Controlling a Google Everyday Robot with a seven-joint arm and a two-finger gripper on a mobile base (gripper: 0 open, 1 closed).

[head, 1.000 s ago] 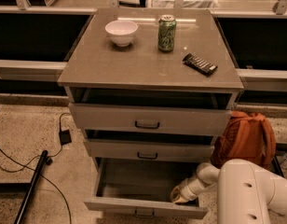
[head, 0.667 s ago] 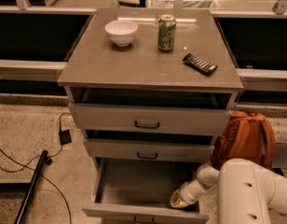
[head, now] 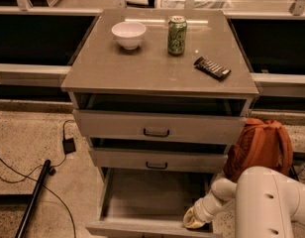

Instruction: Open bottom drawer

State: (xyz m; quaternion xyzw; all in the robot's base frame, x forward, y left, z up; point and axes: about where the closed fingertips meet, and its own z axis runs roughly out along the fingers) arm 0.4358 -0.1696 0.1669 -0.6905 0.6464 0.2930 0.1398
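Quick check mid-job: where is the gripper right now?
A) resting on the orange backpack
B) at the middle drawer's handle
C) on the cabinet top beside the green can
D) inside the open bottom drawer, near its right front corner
D: the cream-coloured gripper sits low inside the open lowest grey drawer, by its right front corner, well below the mid-sized grey drawer front.

Single high frontal view, steeply down onto cabinet, fairly near; fingers bottom right, in bottom drawer.
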